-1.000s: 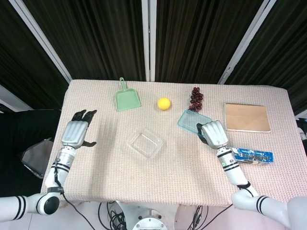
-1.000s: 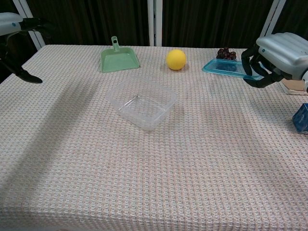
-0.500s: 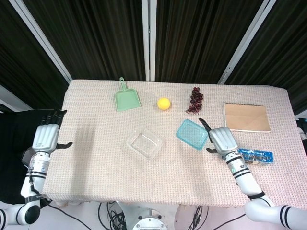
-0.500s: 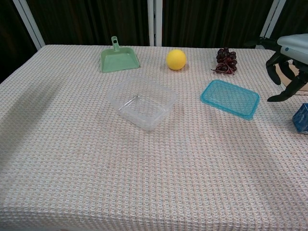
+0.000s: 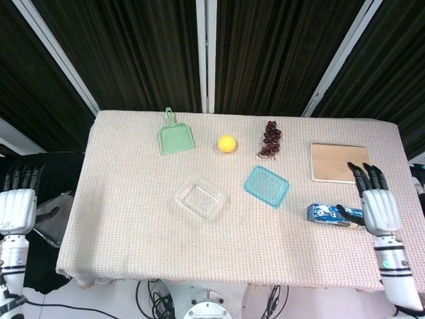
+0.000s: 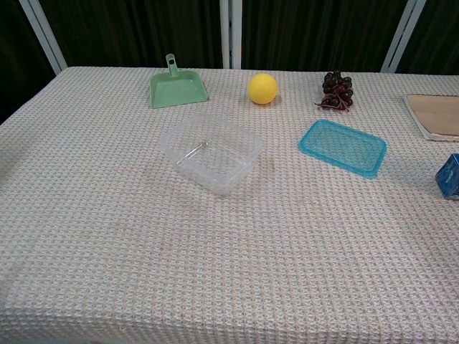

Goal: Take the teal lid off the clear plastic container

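Both hands are off to the sides with nothing in them: the left hand [image 5: 18,206] hangs past the tabletop's left edge with its fingers [image 5: 22,177] straight and a bit apart, and the right hand [image 5: 379,207] sits over the right edge, fingers [image 5: 366,175] also stretched out and spread, thumb pointing in toward the blue snack packet [image 5: 329,214] just beside it. Neither hand shows in the chest view. Teal lid [image 5: 266,186] is off and lying flat on the tabletop [image 5: 133,219] right of the middle, near but not touching the clear plastic container [image 5: 200,199], which sits open around the middle. Along the far edge you've got a green dustpan [image 5: 176,137], a yellow ball [image 5: 227,143] and a bunch of dark grapes [image 5: 270,138], with the grapes just behind the lid. Brown notebook [image 5: 340,163] lies flat near the far right corner, just ahead of the right fingertips.
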Motion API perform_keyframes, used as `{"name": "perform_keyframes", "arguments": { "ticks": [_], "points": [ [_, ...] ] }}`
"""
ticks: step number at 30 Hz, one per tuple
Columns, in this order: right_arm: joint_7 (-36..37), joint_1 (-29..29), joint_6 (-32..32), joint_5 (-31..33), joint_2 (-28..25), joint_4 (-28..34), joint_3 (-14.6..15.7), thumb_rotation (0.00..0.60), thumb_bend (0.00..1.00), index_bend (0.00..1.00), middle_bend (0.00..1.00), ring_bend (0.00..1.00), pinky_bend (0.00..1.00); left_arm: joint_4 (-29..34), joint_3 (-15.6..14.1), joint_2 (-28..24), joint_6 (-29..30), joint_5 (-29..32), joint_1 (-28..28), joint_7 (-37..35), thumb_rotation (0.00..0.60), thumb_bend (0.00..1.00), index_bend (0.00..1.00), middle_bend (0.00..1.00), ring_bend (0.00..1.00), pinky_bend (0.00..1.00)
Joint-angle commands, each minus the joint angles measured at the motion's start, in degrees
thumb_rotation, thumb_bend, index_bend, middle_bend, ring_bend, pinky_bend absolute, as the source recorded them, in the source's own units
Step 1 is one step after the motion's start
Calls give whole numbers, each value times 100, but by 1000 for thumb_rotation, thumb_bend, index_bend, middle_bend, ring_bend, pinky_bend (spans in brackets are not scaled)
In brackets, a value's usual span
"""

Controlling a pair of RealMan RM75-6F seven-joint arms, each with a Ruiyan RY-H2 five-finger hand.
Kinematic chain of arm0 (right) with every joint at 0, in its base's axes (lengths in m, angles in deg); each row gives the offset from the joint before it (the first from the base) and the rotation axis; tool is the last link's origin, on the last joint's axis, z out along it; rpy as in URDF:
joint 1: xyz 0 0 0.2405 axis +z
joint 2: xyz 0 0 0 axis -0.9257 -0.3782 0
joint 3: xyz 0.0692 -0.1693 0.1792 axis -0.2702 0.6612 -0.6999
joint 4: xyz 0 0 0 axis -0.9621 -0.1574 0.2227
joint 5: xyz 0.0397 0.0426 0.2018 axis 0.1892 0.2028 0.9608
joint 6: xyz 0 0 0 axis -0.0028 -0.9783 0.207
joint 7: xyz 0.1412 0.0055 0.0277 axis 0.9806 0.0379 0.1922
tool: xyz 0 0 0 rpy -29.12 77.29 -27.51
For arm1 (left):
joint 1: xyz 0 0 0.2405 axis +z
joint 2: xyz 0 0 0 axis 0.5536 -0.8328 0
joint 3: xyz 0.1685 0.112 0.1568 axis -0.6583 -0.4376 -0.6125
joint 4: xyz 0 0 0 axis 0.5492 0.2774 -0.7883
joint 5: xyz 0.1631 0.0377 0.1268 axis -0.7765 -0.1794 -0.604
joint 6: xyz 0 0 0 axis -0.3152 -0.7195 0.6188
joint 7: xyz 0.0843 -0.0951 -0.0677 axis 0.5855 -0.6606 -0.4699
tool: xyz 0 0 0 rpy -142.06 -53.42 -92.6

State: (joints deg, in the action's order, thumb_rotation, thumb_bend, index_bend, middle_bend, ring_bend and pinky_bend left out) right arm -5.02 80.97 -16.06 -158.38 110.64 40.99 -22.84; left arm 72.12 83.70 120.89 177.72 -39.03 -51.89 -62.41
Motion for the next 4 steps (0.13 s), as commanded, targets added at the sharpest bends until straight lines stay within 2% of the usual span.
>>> {"name": "perform_keyframes", "arguments": {
  "ticks": [1, 4],
  "points": [
    [292, -406, -385, -300, -230, 75, 261, 600, 135, 0, 0, 0, 0, 72, -161, 6, 297, -327, 421, -241, 600, 0, 73, 89, 0, 0],
    [359, -613, -624, -476, -216, 29, 359, 600, 125, 0, 0, 0, 0, 215, -240, 38, 436, -520, 629, -141, 600, 0, 73, 87, 0, 0]
  ]
}}
